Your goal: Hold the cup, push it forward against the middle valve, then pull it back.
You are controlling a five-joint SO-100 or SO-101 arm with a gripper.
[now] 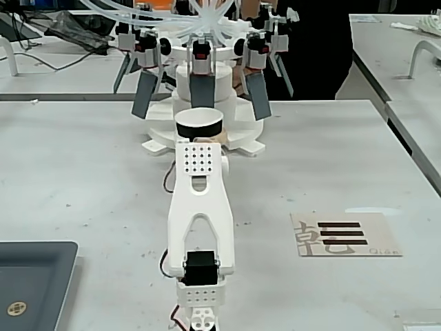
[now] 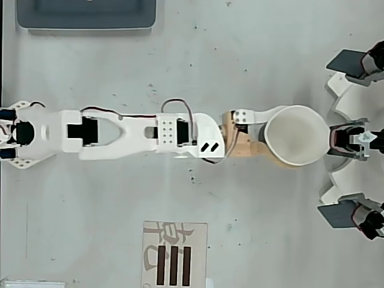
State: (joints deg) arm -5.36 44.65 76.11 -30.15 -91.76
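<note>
The cup (image 2: 297,135) is round with a white inside in the overhead view. In the fixed view the cup (image 1: 198,125) shows a black wall and a white rim. My white gripper (image 2: 279,135) is shut on the cup, one white finger (image 2: 264,113) along its upper side and a tan part under its lower side. The cup's far rim sits right at the middle valve (image 2: 347,137), a flat dark-grey paddle (image 1: 202,91) directly behind the cup. I cannot tell whether they touch. In the fixed view my wrist hides the fingers.
Slanted dark-grey paddles (image 1: 145,94) (image 1: 257,95) flank the middle one on a white valve rig (image 1: 242,143) with clear tubes on top. A grey tray (image 1: 34,276) lies near the arm's base. A card with black bars (image 1: 344,234) lies to the right.
</note>
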